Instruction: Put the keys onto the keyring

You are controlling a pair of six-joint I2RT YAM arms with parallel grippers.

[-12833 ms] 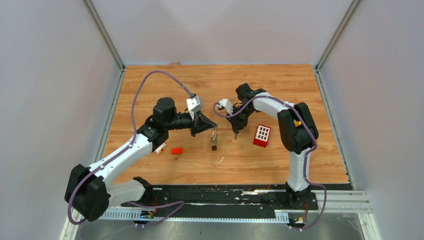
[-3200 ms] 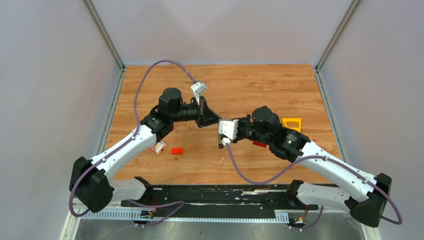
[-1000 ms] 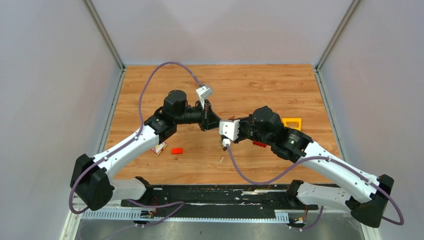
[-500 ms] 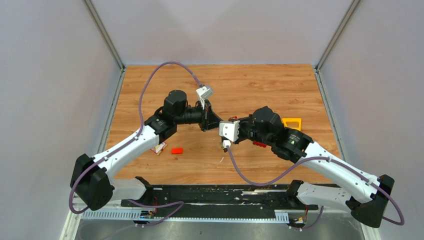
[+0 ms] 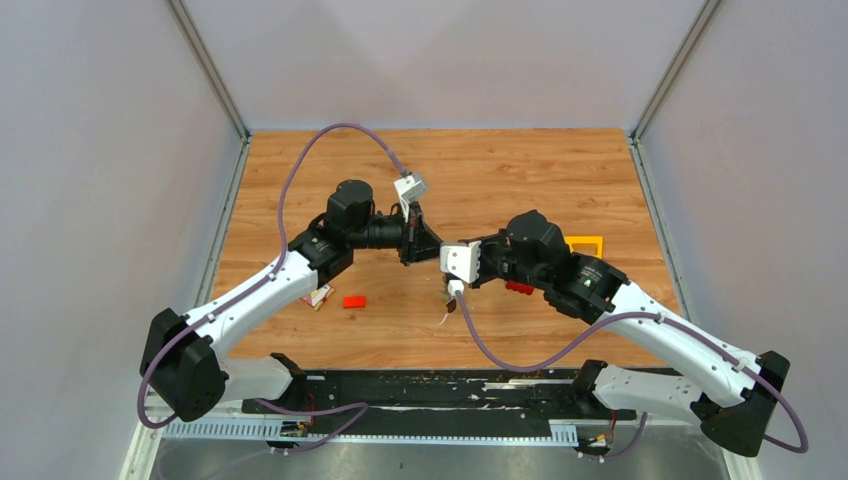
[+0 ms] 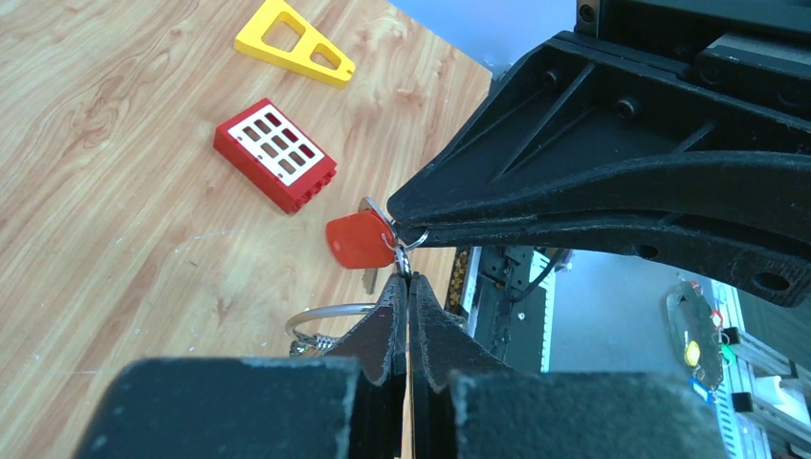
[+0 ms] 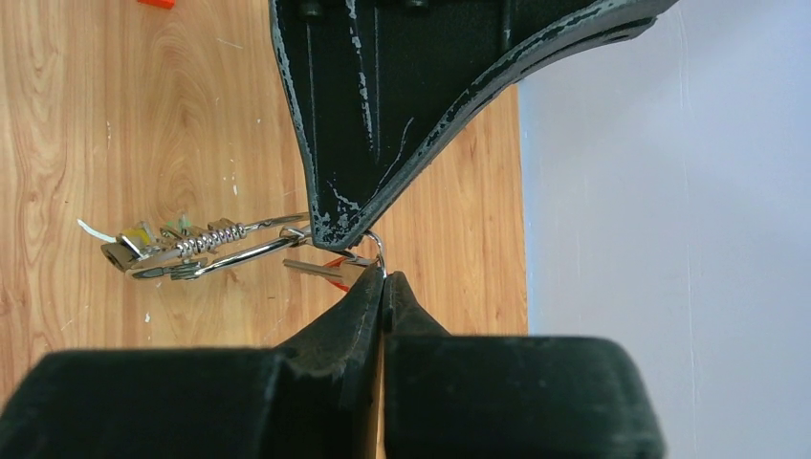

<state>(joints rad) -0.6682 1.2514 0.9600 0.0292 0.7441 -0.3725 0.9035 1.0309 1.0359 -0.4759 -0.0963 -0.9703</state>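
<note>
A: Top view, what's changed?
B: Little. Left tool [image 5: 428,247] and right tool [image 5: 446,257] still meet tip to tip over the counter [image 5: 500,170]. The right arm has edged over, and the keys [image 5: 450,303] now dangle a bit lower under its wrist. Both tools stayed pressed together.

A: Left wrist?
B: Left tool is clamped on the keyring [image 6: 325,311], whose wire arc hangs just below its tips. The red key [image 6: 357,239] sits on a small ring [image 6: 402,256] right at the right tool's tip. Red block [image 6: 275,153] and yellow piece [image 6: 292,43] lie apart on the counter.

A: Right wrist?
B: Right tool is pinched on that small ring, and the keyring trails left with the other keys bunched at its far end.

A: Meaning?
B: Probably mid-threading. I can't tell if the red key is on yet.
</note>
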